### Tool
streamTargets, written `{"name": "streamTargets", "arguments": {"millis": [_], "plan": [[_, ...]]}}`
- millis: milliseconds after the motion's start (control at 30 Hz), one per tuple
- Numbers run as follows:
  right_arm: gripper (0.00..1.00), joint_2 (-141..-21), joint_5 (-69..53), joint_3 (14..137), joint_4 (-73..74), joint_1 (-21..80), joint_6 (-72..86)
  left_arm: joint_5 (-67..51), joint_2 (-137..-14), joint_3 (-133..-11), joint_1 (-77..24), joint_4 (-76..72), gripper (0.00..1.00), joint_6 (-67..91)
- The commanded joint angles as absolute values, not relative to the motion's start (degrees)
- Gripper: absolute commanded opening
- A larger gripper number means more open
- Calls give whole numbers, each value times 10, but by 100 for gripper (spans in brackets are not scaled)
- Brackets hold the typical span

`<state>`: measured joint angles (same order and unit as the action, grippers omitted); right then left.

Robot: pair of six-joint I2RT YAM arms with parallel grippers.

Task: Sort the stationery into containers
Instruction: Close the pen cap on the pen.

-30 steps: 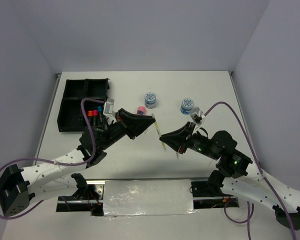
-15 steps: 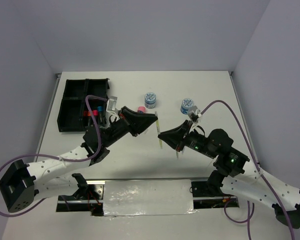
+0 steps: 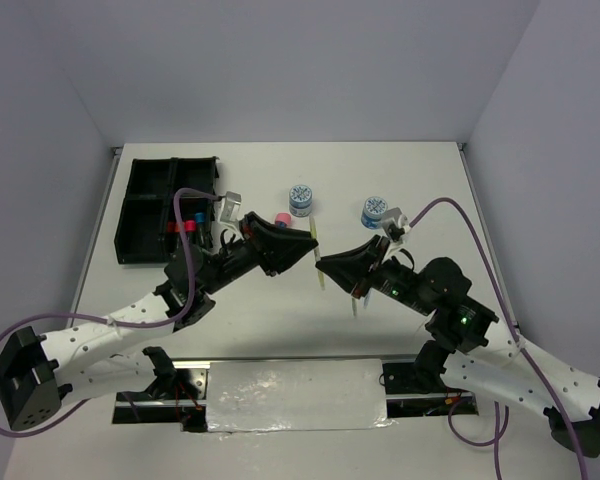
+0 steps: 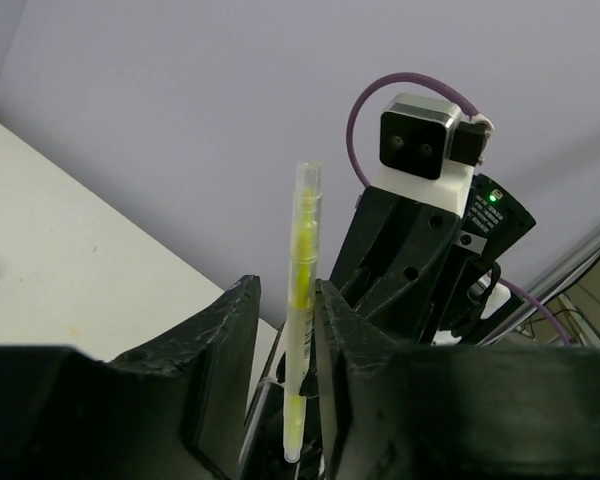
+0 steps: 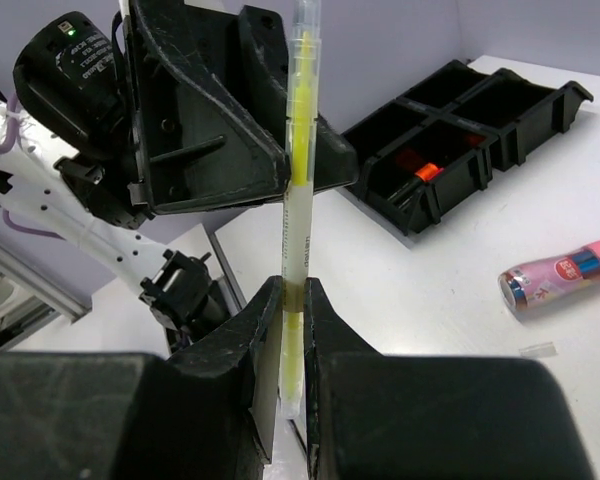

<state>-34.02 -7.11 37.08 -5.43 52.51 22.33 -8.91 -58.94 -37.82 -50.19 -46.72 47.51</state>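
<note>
Yellow-green pen (image 5: 298, 190): held in mid-air between both arms, well right of the organiser tray (image 3: 126, 215).
Left gripper (image 4: 287, 290): jaws have just loosened from a closed setting and are now spread around the pen, with a gap on one side.
Right gripper (image 5: 291, 292): unchanged, pinching the pen lower down.
Task effect: the pen's support is likely passing to the left arm. The pen is not yet in a compartment.

Top external: high behind both bases, far off, looking down over the whole table (image 3: 410, 180).
Left wrist: tight behind the left gripper (image 4: 285, 292), facing the right arm (image 4: 420, 255).
Right wrist: tight behind the right gripper (image 5: 290, 288), facing the left arm (image 5: 75, 75) and tray (image 5: 520, 140).
Shared: the yellow-green pen (image 5: 302, 120), mid-frame in all three.
</note>
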Motion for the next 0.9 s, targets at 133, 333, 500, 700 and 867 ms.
{"name": "streamTargets", "arguments": {"millis": [133, 333, 500, 700, 867], "plan": [[0, -354, -91, 374, -120, 526, 223, -161, -604, -405, -504, -519, 33, 450], [0, -375, -112, 389, -114, 525, 214, -261, -621, -398, -504, -598, 3, 451], [48, -393, -142, 397, -120, 519, 211, -287, -609, -396, -506, -615, 0, 436], [46, -415, -153, 413, -127, 518, 204, -273, -594, -391, -507, -611, 0, 435], [6, -422, -160, 427, -127, 516, 200, -269, -598, -395, -507, -583, 0, 427]]}}
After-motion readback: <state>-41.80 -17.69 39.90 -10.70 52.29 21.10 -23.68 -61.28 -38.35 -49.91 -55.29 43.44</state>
